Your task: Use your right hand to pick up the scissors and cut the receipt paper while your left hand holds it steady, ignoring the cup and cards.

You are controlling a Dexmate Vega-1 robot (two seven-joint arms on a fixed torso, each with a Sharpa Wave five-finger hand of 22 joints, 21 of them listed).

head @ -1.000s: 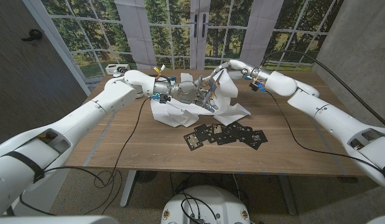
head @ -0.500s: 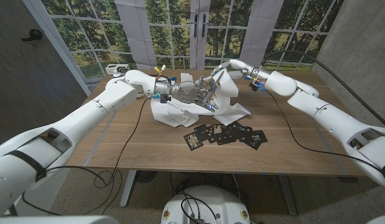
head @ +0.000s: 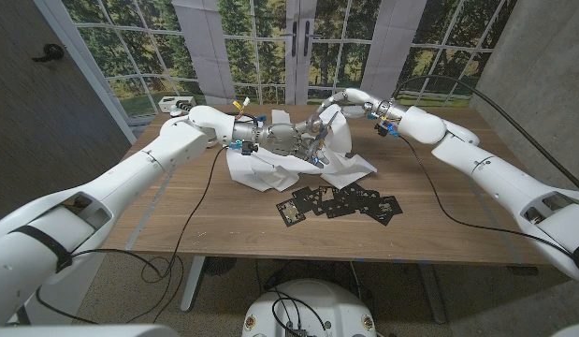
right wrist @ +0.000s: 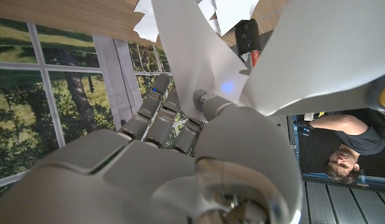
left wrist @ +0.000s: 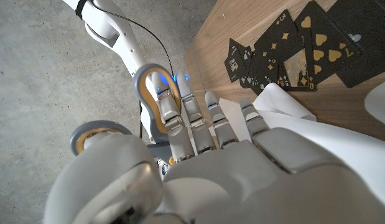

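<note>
1. Containers: no cup can be made out. Small boxes [head: 178,102] stand at the desk's far left corner; their contents cannot be told.
2. Receipt paper [head: 338,140]: a raised white sheet at the far middle of the desk [head: 224,220], with crumpled white paper [head: 261,170] lying beneath it.
3. Left robot hand [head: 291,139]: at the raised sheet. In the left wrist view its fingers [left wrist: 208,121] are extended beside the paper [left wrist: 316,134]; a firm hold cannot be confirmed.
4. Right robot hand [head: 338,99]: at the sheet's top edge. Scissors [left wrist: 156,93] show as grey, yellow-lined handle loops in the left wrist view; the left hand holds them.
5. Change: the right robot hand has stayed at the sheet's top; the cards [head: 340,201] are unmoved.
6. Room: the black cards lie just in front of the paper. The desk's near edge and left side are bare wood.
</note>
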